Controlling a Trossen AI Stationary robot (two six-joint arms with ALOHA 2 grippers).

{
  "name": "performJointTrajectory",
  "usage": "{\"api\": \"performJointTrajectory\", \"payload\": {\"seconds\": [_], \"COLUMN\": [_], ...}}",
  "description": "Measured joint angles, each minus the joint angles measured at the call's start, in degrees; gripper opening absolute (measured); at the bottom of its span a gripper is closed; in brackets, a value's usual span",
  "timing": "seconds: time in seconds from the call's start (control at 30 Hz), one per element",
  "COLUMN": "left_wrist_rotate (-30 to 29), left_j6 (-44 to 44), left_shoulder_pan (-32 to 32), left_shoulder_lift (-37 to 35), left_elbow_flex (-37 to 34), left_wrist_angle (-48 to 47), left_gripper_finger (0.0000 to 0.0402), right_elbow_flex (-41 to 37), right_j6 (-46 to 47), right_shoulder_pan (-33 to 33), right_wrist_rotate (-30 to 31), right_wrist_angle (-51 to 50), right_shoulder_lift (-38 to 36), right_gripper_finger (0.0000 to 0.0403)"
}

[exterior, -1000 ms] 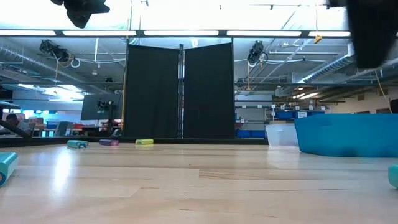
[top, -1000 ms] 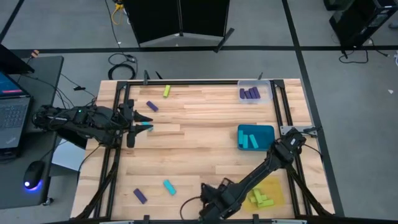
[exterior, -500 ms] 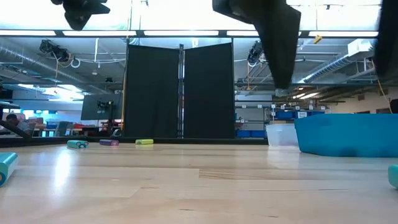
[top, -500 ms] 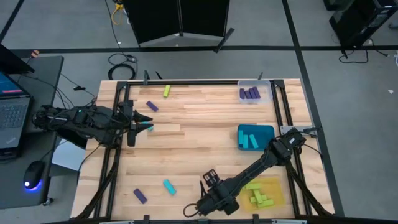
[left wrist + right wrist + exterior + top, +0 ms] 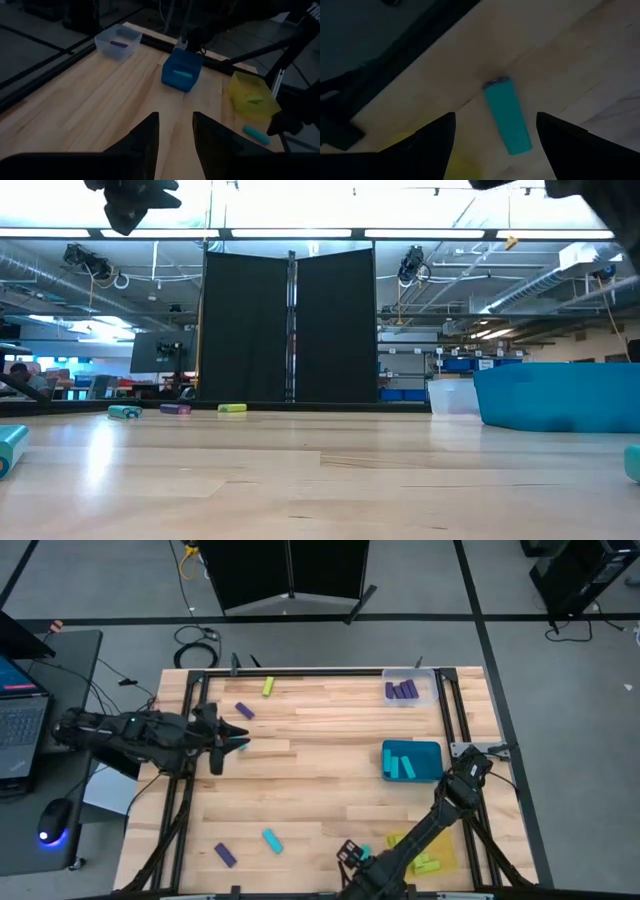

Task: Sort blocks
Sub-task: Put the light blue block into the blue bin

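**Cyan, purple and yellow-green: most sorted, six blocks loose**

Wooden table point(image 5: 330, 730) carries three trays along its right side, and each already holds blocks of its own colour. Several purple blocks lie in the clear tray point(image 5: 424, 678). Cyan ones lie in the teal tray point(image 5: 430, 752), and yellow-green ones in the yellow tray point(image 5: 446, 858). By that count, most of the job looks done.

Six blocks are out on the bare wood:
- a yellow-green block point(image 5: 268, 687) near the far edge
- a purple block point(image 5: 244, 711) close to it
- a cyan block point(image 5: 238, 745) just off the tip of the left gripper
- a second purple block point(image 5: 225, 855) at the near left
- a second cyan block point(image 5: 271, 839) beside that purple one
- a third cyan block point(image 5: 505, 115), just beside the yellow tray at the near edge

The left gripper point(image 5: 230, 737) hangs high over the table's left side. Its fingers are partly apart with nothing between them, so the cyan block under its tip is not yet picked up.

The right gripper point(image 5: 352, 856) is at the near edge. Its fingers are spread wide on either side of the third cyan block, above it and not pinching it. That block looks like the next to be taken, and it belongs in the teal tray.
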Motion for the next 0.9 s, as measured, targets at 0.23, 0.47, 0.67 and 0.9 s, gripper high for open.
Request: {"api": "performJointTrajectory", "payload": {"seconds": [0.23,0.47,0.67,0.9], "left_wrist_rotate": [-0.02,-0.04,-1.01,-1.05], "left_j6": [-2.61,-3.41,-3.45,-3.1], "left_shoulder_pan": [0.0,0.0,0.0,0.0], "left_shoulder_lift": [3.83,6.12,6.15,6.15], "left_elbow_flex": [0.0,0.0,0.0,0.0], "left_wrist_angle": [1.12,2.83,3.04,3.02], "left_gripper_finger": [0.0126,0.0126,0.0126,0.0126], "right_elbow_flex": [-3.62,-7.74,-10.94,-11.54], "right_j6": [-1.61,-1.69,-1.65,-1.79], "right_shoulder_pan": [-1.03,-1.01,-0.92,-1.36], "right_wrist_rotate": [0.21,0.11,0.24,-0.06], "right_wrist_angle": [5.43,6.53,8.28,9.49], "right_shoulder_lift": [0.0,0.0,-0.35,-0.42], "right_gripper_finger": [0.0288,0.0288,0.0287,0.0245]}}
